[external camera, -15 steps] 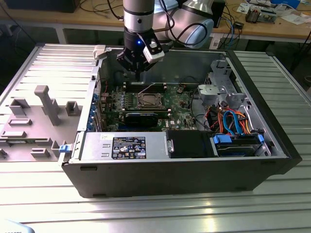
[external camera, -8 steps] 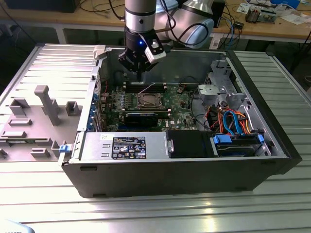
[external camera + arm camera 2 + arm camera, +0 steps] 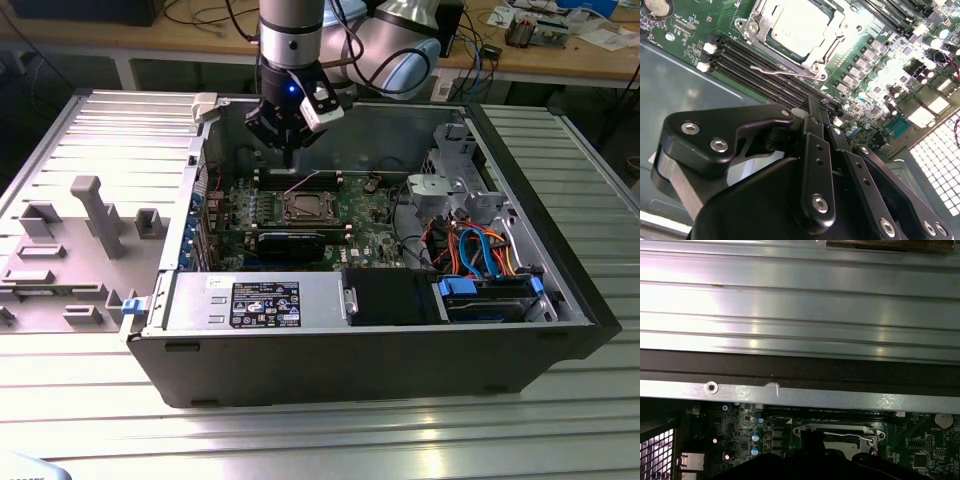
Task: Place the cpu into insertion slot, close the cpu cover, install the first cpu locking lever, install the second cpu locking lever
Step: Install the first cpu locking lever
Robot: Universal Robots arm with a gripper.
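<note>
Jaws pressed together and empty, the gripper (image 3: 816,107) hangs over the memory slots (image 3: 757,67) just beside the insertion slot (image 3: 304,207). The cpu (image 3: 799,24) sits inside it, framed by the cpu cover (image 3: 832,37), within the open computer case (image 3: 560,270) on the ribbed metal surface (image 3: 300,440).

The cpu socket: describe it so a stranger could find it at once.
Look into the open computer case on the metal table, at the green motherboard on its floor. The insertion slot is the square silver frame near the board's middle, just below the gripper. Unlike the long black memory slots beside it, it is square and shiny-rimmed.
</note>
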